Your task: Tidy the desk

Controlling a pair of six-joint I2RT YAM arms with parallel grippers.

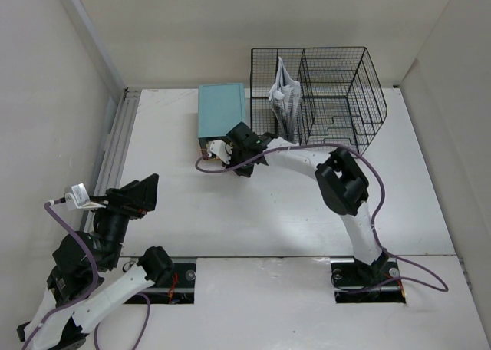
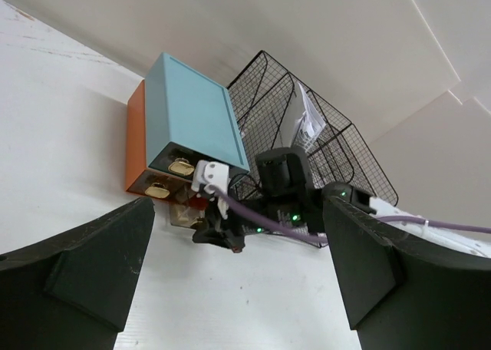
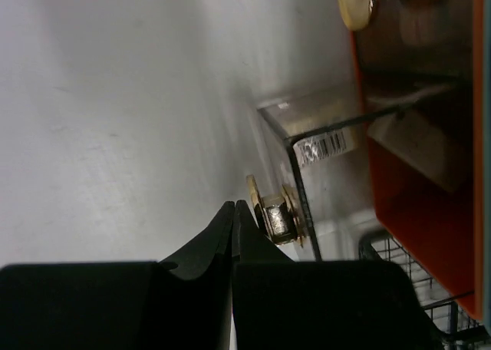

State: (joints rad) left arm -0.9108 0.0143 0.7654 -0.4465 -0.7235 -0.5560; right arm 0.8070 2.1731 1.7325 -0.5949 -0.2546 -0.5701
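Note:
The white desk holds a teal-topped orange drawer box at the back. My right gripper is at the box's front, by a clear drawer that stands partly pulled out. In the right wrist view its fingertips are pressed together with nothing between them, just left of the drawer's gold knob. My left gripper hangs open and empty over the desk's left side. In the left wrist view its fingers frame the box and the right arm.
A black wire-mesh file rack stands at the back right and holds folded papers. A ribbed metal rail runs along the left edge. Pale walls enclose the desk. A second gold knob sits higher on the box front.

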